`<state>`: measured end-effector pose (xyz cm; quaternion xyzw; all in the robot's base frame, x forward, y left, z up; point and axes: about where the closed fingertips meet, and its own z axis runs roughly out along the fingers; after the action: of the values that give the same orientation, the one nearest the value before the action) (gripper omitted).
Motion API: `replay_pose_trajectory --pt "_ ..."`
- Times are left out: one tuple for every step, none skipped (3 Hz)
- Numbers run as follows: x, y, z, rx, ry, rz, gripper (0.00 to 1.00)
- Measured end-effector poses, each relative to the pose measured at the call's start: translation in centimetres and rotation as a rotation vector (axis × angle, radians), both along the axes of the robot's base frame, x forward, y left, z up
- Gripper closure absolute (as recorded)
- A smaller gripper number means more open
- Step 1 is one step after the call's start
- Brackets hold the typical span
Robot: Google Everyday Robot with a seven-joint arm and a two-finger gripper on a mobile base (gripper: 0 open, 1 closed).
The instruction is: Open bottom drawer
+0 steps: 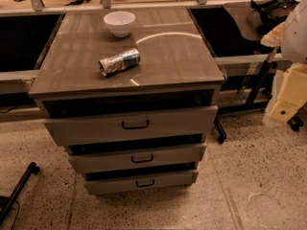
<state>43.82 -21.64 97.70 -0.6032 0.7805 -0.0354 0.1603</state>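
Three-drawer grey-brown cabinet (pixel 72 75) | narrow grey-brown bottom drawer (pixel 168 178) lowest, just above floor | its small dark bar handle (pixel 145 182) runs left-right | gripper in view, jaws open | pale arm body (pixel 288 95) at right edge; drawer lies down-left of it.

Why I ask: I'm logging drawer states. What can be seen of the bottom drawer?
The bottom drawer is the lowest, narrowest of three grey-brown fronts: a flat, matte, laminate-like panel with a small dark bar handle at its middle. A dark gap shows above it, under the mid-sized front; whether it is slightly ajar cannot be told. It sits just above the speckled floor. Nothing touches it; the gripper is at the right edge of the view.
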Motion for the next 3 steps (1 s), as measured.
replay_pose_trajectory --pt "0.0 0.0 0.0 0.0 0.0 0.0 0.0" --pt "0.0 0.8 -1.8 0.041 0.014 0.05 0.0" --pt "-0.4 3.0 -7.5 0.123 0.064 0.143 0.0"
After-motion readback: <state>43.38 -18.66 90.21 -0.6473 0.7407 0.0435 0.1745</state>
